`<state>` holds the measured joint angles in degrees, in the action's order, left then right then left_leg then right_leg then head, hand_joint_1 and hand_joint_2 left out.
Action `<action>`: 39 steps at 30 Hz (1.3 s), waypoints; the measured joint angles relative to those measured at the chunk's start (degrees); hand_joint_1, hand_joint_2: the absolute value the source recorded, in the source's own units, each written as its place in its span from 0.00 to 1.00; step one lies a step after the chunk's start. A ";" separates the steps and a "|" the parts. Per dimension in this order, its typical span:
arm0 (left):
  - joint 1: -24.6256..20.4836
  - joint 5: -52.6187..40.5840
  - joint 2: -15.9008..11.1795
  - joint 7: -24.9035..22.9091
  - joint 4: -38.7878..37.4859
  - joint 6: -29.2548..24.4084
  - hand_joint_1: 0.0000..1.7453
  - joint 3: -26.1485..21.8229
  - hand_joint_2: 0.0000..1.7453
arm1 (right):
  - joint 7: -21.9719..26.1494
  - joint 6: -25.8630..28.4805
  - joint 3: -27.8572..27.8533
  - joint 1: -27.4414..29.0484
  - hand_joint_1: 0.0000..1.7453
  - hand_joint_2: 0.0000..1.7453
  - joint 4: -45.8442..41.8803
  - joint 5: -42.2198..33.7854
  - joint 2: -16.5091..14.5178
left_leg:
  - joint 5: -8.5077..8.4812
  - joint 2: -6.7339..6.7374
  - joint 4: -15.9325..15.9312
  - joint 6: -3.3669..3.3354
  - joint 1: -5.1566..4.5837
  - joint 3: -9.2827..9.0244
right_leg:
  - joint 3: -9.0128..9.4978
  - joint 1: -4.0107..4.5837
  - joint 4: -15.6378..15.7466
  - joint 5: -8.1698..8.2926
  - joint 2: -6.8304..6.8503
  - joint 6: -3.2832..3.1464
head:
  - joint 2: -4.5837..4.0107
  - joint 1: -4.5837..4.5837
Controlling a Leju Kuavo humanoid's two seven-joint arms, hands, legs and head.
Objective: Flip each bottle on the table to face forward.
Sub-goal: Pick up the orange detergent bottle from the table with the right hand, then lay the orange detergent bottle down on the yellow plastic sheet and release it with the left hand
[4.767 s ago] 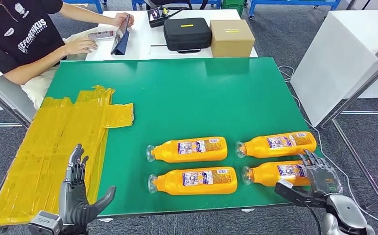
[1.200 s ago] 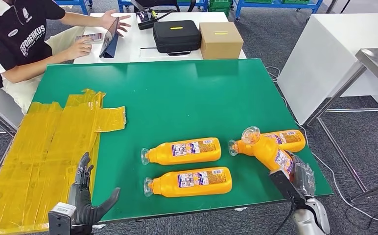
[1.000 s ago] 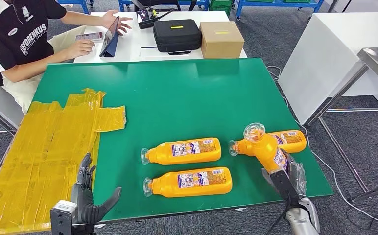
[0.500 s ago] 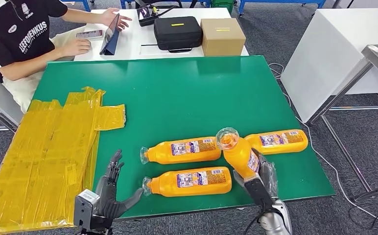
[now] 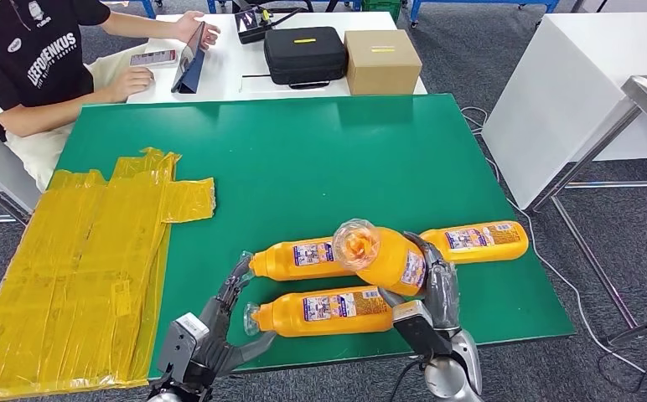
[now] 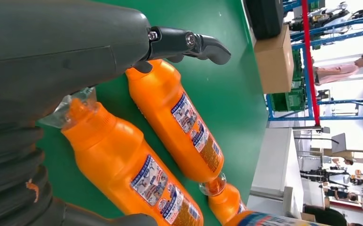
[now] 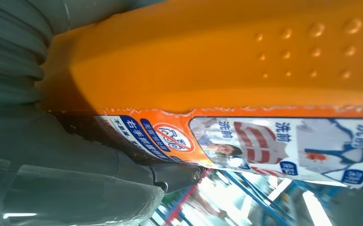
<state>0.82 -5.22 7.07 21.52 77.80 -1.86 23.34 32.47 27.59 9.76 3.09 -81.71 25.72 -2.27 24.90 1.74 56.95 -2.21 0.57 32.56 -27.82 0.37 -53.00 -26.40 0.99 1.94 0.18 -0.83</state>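
Probably a lab: green test table (image 5: 320, 159), blue racking (image 6: 306, 56), seated person (image 5: 35, 67).

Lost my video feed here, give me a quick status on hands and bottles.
Right hand grips lifted bottle, cap toward camera. Left hand open beside near bottle. Three bottles lying on green table; nothing in the way.

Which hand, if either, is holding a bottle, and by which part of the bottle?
The right hand grips one orange bottle by its lower body, cap end raised off the table. The left hand holds nothing.
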 joint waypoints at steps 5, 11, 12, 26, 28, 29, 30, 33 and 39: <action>-1.74 -0.11 0.82 -0.53 -1.33 0.91 0.00 0.51 1.00 | -1.61 0.90 2.74 0.30 1.00 1.00 -4.31 2.81 -0.48 | -0.02 0.00 0.00 0.03 0.00 0.01 | -0.03 0.00 -0.04 0.00 0.00 0.00 | 0.00 -0.01; -3.71 -0.52 1.91 -0.88 -2.26 1.66 0.00 1.46 1.00 | -2.71 0.89 5.85 0.24 1.00 1.00 -7.20 5.07 -1.04 | -0.03 -0.01 0.00 0.04 0.00 0.02 | -0.04 0.00 -0.08 0.00 0.00 0.00 | 0.00 -0.01; -4.03 -0.65 2.09 -0.89 -2.36 1.73 0.00 1.68 1.00 | -2.98 0.85 6.33 0.17 1.00 1.00 -7.47 5.34 -1.17 | -0.03 -0.01 0.00 0.04 0.00 0.02 | -0.04 0.00 -0.09 0.00 0.00 0.00 | 0.00 0.00; -8.58 3.80 4.95 -2.24 -0.65 3.04 0.00 3.72 1.00 | -4.71 -1.27 11.81 -6.25 1.00 1.00 0.16 4.64 -4.19 | -0.17 -0.06 0.01 0.10 0.00 0.05 | -0.07 0.00 -0.17 0.01 0.09 0.00 | 0.01 -0.01; -9.33 5.38 5.21 -2.37 -0.32 3.01 0.00 4.25 1.00 | -4.61 -0.75 12.41 -7.17 1.00 1.00 1.89 4.31 -4.52 | -0.17 -0.07 0.01 0.09 -0.01 0.06 | -0.08 0.00 -0.18 0.01 0.09 0.00 | 0.01 -0.01; -9.73 6.58 5.31 -2.42 -0.18 2.91 0.00 4.59 1.00 | -4.61 -0.38 12.73 -7.63 1.00 1.00 2.70 4.14 -4.60 | -0.17 -0.07 0.02 0.09 -0.01 0.06 | -0.08 0.00 -0.19 0.01 0.09 0.00 | 0.01 -0.01; -10.16 8.05 5.42 -2.55 0.03 2.73 0.00 4.96 1.00 | -4.61 0.10 13.06 -8.08 1.00 1.00 3.54 3.93 -4.64 | -0.17 -0.07 0.02 0.09 -0.01 0.06 | -0.09 0.00 -0.19 0.01 0.09 0.00 | 0.01 -0.01; -11.18 12.48 5.62 -3.32 0.99 1.76 0.00 6.05 1.00 | -4.60 1.72 13.79 -9.22 1.00 1.00 5.67 3.12 -4.66 | -0.18 -0.08 0.02 0.09 -0.01 0.07 | -0.10 0.00 -0.19 0.01 0.10 0.00 | 0.00 0.00; -11.66 15.04 5.63 -3.84 2.39 1.06 0.00 7.57 1.00 | -4.54 3.03 14.47 -10.45 1.00 1.00 8.50 2.41 -4.66 | -0.18 -0.08 0.02 0.09 -0.01 0.10 | -0.13 0.00 -0.19 0.01 0.10 0.00 | 0.00 0.00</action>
<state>-10.84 9.82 12.70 17.68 80.19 -0.81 30.91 27.93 30.62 24.22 -7.36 -73.22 28.14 -6.93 24.72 1.66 56.98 -2.12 0.56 32.66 -27.95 0.37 -53.19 -26.39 1.09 1.94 0.18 -0.83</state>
